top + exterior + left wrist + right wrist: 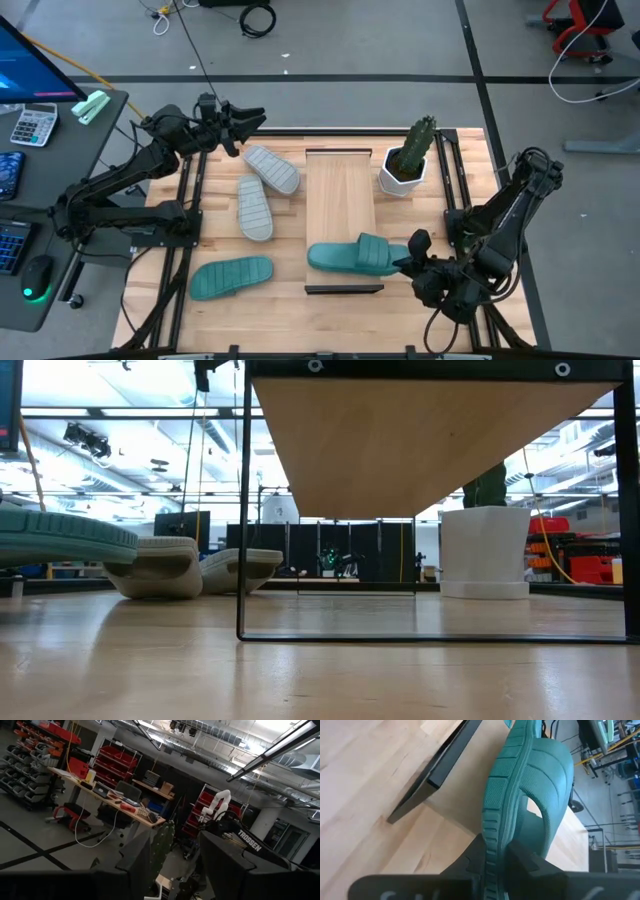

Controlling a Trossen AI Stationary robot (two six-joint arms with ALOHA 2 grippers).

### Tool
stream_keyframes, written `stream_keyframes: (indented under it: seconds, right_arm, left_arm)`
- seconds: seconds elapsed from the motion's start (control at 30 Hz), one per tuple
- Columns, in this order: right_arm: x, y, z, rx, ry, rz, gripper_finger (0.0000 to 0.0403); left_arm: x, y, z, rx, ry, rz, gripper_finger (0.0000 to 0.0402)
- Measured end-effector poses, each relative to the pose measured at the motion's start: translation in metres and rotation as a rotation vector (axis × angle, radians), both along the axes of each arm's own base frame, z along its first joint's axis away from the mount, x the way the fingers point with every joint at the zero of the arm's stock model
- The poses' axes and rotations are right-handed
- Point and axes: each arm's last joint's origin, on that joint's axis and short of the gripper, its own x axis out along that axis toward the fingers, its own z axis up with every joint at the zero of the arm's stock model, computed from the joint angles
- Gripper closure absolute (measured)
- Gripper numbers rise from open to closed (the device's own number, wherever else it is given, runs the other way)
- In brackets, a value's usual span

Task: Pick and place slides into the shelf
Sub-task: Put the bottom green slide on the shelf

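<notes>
The shelf [340, 205] is a light-wood board with dark ends in the middle of the table; the low view shows its underside [430, 440]. One teal slide [350, 257] is turned on its side over the shelf's near end, with my right gripper [405, 262] shut on it. A second teal slide [232, 277] lies sole up on the table at the near left. Two grey slides [272, 168] [255, 208] lie sole up left of the shelf. My left gripper [248, 120] hangs open and empty above the table's far left. My right gripper pinches the teal slide's sole [492, 840] between its two fingers [525, 865], at the end of the sole nearest the strap. The fingers come from the table's right, slanting down, along the slide. The slide stands on its long side, strap toward the far edge. Whether it touches the board I cannot tell.
A cactus in a white pot [405, 165] stands right of the shelf's far end, also in the low view as the pot [485, 550]. Bare wood lies at the table's near right. A desk with a calculator [32, 125] sits beyond the left edge.
</notes>
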Motion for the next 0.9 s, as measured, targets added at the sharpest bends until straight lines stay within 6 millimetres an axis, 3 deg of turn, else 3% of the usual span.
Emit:
stream_keyframes:
  seconds: [0.3,0.9]
  right_arm:
    - [-0.0039,-0.0007,-0.0025,0.058,0.050,-0.027,0.0351]
    - [-0.0077,-0.0031,-0.0060,0.135,0.143,-0.063,0.0274]
  left_arm:
    - [0.0000,0.0000,0.0000,-0.001,0.000,0.000,0.0227]
    - [0.0000,0.0000,0.0000,-0.003,-0.001,-0.001,0.0224]
